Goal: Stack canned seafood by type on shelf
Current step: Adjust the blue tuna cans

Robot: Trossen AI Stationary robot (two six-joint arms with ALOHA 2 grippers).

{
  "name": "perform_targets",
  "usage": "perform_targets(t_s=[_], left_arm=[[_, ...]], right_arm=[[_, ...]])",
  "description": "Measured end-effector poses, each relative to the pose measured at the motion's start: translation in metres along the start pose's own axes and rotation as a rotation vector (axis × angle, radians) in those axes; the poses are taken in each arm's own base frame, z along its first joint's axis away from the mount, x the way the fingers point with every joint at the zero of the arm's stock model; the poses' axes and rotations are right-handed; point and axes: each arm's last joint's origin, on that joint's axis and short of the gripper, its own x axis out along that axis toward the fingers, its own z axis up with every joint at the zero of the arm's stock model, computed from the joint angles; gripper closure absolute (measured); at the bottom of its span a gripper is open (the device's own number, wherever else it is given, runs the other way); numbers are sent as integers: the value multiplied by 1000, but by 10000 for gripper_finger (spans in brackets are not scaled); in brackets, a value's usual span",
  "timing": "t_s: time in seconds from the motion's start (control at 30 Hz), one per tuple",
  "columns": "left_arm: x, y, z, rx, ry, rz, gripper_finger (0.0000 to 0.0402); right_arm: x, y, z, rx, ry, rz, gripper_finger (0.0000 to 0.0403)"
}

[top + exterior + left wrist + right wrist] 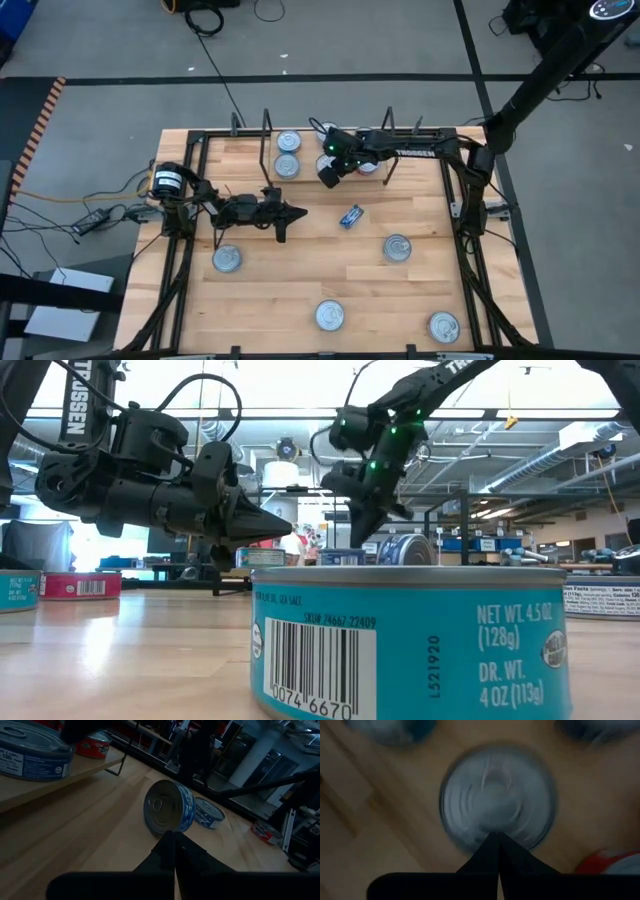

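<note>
Nearest the low camera I have a blue-labelled tin (410, 640) filling the view, upright on the wooden tabletop (300, 260); from above I count loose silver-lidded tins along the near half, one at the left (227, 259), one at the near edge (330, 316), one near the right corner (443, 326) and one further in on the right (397, 248); mid-table a blue tin lies tipped on its side (351, 216), lid facing my left wrist camera. My left gripper (300, 212) hangs just left of that tipped tin, fingers pinched together and holding nothing. Further back the shelf (300, 152) runs along the far edge with two tins (288, 154) on its left part; my right gripper (327, 180) hovers at the shelf's front, closed on nothing, pointing down over a silver lid (497, 802); a red tin (615, 862) sits beside it.
</note>
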Motion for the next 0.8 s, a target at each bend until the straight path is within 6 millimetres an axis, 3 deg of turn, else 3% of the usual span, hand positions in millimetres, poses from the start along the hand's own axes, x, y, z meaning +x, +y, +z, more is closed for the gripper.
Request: perform_targets(t_s=[0.17,0.37,0.63,0.8], left_arm=[[0,0,0,-3,1,0,399],[0,0,0,-8,5,2,399],[0,2,-3,-23,35,18,399],[0,2,-4,-23,37,19,399]], right_arm=[[-30,-15,25,51,-233,-22,390],[-20,-49,45,118,-283,-10,399],[-33,-57,63,58,-315,11,400],[-14,-59,75,20,-209,-3,401]])
